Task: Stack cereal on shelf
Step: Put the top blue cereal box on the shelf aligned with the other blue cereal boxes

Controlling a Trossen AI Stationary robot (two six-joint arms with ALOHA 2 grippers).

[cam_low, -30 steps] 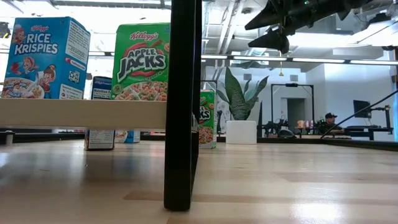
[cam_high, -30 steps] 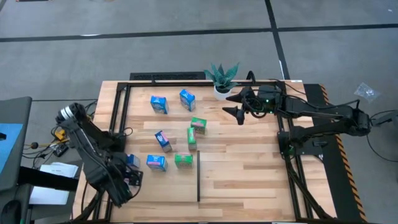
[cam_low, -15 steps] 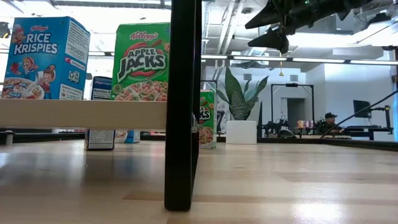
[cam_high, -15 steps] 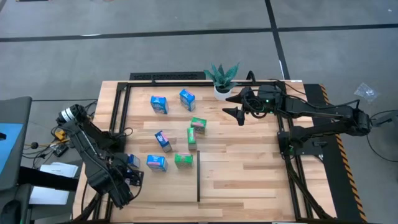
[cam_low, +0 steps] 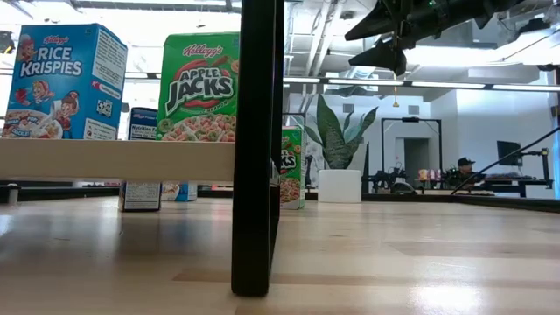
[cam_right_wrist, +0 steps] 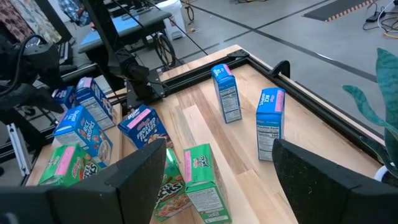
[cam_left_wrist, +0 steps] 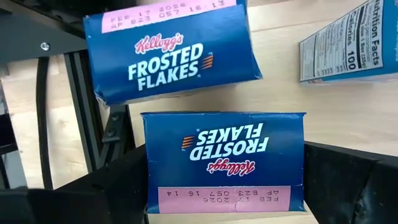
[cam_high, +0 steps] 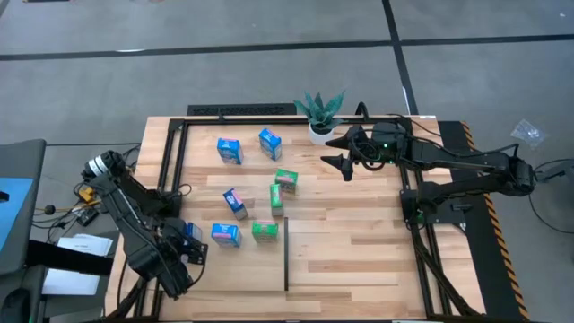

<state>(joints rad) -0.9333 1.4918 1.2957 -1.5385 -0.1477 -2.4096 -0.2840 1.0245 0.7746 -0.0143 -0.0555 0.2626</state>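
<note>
Trouble looks likeliest at the lower left of the high view, where the left gripper (cam_high: pixel 186 254) sits low at the table's left edge. In its wrist view a Frosted Flakes box (cam_left_wrist: pixel 224 162) lies between the two dark fingers (cam_left_wrist: pixel 348 180), which stand wide on either side; whether they press the cardboard I cannot tell for sure, though it reads as a grip on the box. A second Frosted Flakes box (cam_left_wrist: pixel 171 46) lies just beside it, near the black rail (cam_left_wrist: pixel 40 106). If the arm lifts carelessly, I judge the neighbour could be dragged or knocked off the edge, or the held box could slip from a loose hold.

Right gripper (cam_high: pixel 343 150) hangs in the upper middle of the high view, fingers apart and empty, just beside the plant (cam_high: pixel 320 112); a swing sideways could tip the pot.

Remaining cereal (cam_high: pixel 253 184) stands scattered mid-table, several boxes upright and close together, so a passing arm could topple them. Two boxes already sit on the shelf (cam_low: pixel 114 159), upper left of the low view.
</note>
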